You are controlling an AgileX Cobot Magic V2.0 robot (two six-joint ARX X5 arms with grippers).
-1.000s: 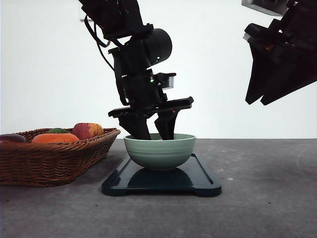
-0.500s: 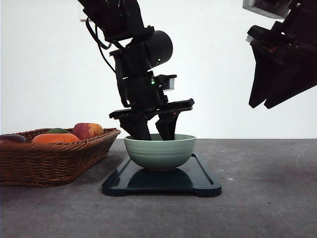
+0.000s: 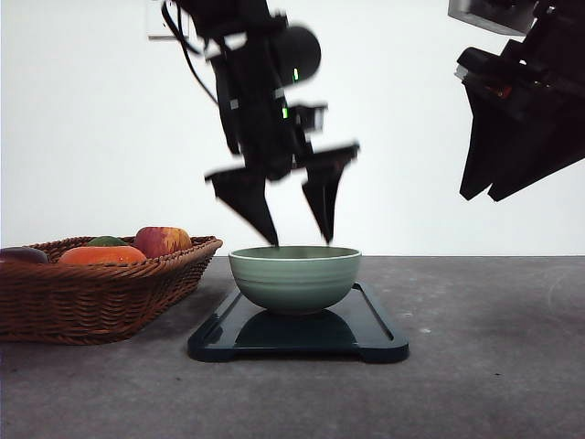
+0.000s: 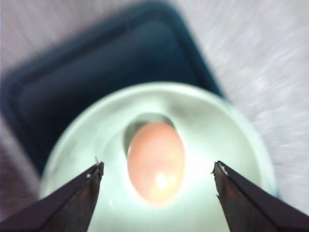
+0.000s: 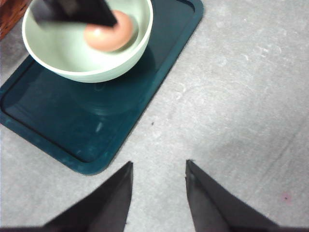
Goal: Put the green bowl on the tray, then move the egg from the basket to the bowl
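a: what is the surface like, and the room?

b: the tabletop (image 3: 494, 366) is grey and matt, a little speckled, with faint pale marks; behind it stands a plain white wall (image 3: 91, 137); a pale plate is on the wall at the top edge, partly behind the left arm.

a: and where are the task things?

b: the tray (image 3: 379, 340) lies flat on the tabletop; the green bowl (image 3: 294, 279) stands upright on it, toward one end, the other end bare; the egg (image 4: 156, 162) lies on the bottom inside the bowl; the basket (image 3: 101, 297) sits on the tabletop just beside the tray, apart from it, with an apple (image 3: 162, 240) and other fruit inside.

a: the hands?

b: the left hand (image 3: 297, 240) hangs above the bowl with its jaws spread wide and nothing between them; the tips are just over the rim; in the left wrist view the egg lies between the two tips but below them, not touched; the right hand (image 5: 157, 166) is high at the right side, over bare tabletop beside the tray, its jaws apart and holding nothing.

a: what is hard to see?

b: the left arm is blurred in the front view and the left wrist view is soft; the basket is cut by the picture edge; the right arm is cut at the top and the side; the egg is hidden by the bowl wall in the front view; a dark finger of the left hand covers part of the egg in the right wrist view.
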